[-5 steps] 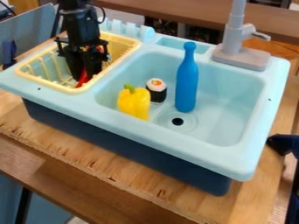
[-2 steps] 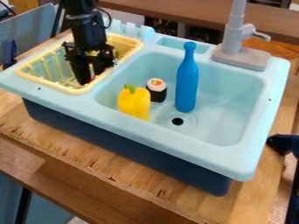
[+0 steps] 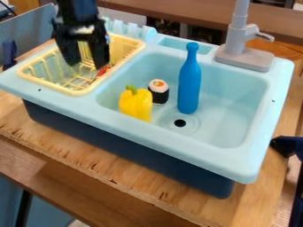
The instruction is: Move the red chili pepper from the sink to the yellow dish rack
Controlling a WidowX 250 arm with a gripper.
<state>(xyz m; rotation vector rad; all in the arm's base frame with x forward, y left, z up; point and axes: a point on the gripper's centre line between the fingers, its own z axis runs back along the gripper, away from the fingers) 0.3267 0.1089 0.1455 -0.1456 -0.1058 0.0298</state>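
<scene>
"As the gripper [image 3: 86,65] lifts, its fingers have spread apart!"
"And the red thing [image 3: 103,71]?"
"Down in the yellow basket [image 3: 74,92], near a fingertip; it looks released, drop-off likely done."

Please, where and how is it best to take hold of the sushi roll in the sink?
Best from above, I think: the sushi roll seems to stand upright, patterned end up, so the pincer can close across its dark round side. The yellow pepper sits close at front left, so its fingertips should go back left and front right.
</scene>
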